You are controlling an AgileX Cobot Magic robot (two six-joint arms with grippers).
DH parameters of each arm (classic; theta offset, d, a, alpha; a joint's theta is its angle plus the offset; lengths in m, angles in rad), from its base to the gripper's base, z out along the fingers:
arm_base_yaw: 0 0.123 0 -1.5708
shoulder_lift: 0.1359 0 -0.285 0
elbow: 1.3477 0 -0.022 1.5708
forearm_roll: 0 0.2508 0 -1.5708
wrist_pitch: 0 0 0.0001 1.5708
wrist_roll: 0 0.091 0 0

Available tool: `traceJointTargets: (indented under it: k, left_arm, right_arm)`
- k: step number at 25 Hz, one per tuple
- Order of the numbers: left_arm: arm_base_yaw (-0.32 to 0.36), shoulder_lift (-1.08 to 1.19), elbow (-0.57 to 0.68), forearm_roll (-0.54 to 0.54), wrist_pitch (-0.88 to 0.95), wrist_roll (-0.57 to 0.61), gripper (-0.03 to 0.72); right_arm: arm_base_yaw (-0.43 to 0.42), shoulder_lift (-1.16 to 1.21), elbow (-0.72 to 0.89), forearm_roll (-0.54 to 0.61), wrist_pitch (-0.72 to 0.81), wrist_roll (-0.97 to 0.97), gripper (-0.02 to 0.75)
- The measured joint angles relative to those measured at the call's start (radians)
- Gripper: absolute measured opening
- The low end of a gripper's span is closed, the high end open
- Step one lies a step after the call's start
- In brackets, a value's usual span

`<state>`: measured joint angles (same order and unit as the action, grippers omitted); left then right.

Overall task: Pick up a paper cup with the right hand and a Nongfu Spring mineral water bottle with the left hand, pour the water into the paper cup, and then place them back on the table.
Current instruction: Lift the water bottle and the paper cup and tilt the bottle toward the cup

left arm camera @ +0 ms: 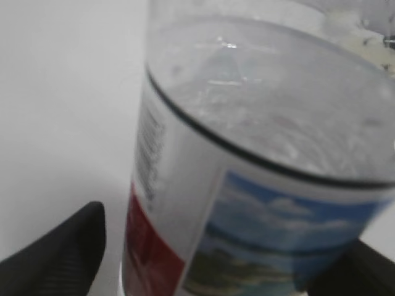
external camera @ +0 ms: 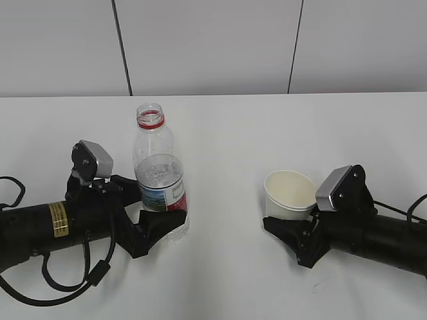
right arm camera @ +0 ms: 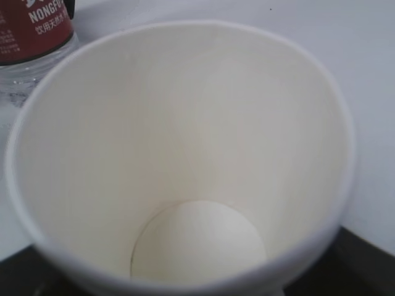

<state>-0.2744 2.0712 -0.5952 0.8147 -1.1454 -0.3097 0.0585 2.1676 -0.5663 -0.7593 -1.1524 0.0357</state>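
Left pincer (external camera: 160, 217): lies low, fingers around the bottle (external camera: 160, 175), contact unclear.
Right pincer (external camera: 288, 230): low, at the paper cup (external camera: 289, 195); grip unclear.
Right wrist view: cup inside dry.

One Nongfu Spring mineral water bottle (external camera: 160, 175), uncapped, left of paper cup. One paper cup (external camera: 289, 195), the landmark here. One red neck ring (external camera: 151, 123) on bottle, one label (external camera: 163, 193) round it. Two arms: one left hand (external camera: 154, 215) left of cup, one yellow sticker (external camera: 59, 219) on it; one right hand (external camera: 291, 235) just beside cup. Two silver-grey blocks (external camera: 100, 160), one per arm. One table (external camera: 227, 133). Two dark wall seams (external camera: 122, 47) behind cup.
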Motion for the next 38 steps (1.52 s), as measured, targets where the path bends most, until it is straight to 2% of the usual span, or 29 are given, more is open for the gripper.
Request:
traceJointTargets:
  k: [4,12,20,29,35,38]
  left_arm:
    - [-0.002,0.001,0.000,-0.007,-0.002,0.000,0.539]
    - [-0.003,0.003,0.000,-0.028,-0.006,0.000,0.412]
    - [-0.003,0.002,0.000,-0.032,-0.006,0.017,0.395]
    - [-0.003,-0.085,0.000,-0.047,0.052,0.159,0.392]
    - [-0.002,-0.140,0.000,-0.159,0.051,0.310,0.391]
    - [-0.002,-0.143,0.000,-0.175,0.051,0.413,0.392]
  right_arm:
    - [0.000,0.000,0.000,0.000,0.000,0.000,0.511]
    - [0.000,0.000,0.000,-0.024,0.000,0.000,0.511]
    - [0.000,-0.016,0.000,-0.081,0.000,0.031,0.511]
    - [0.003,-0.077,0.000,-0.167,0.000,0.137,0.510]
    - [0.046,-0.120,0.000,-0.209,0.000,0.209,0.510]
    - [0.080,-0.125,-0.002,-0.214,0.000,0.224,0.510]
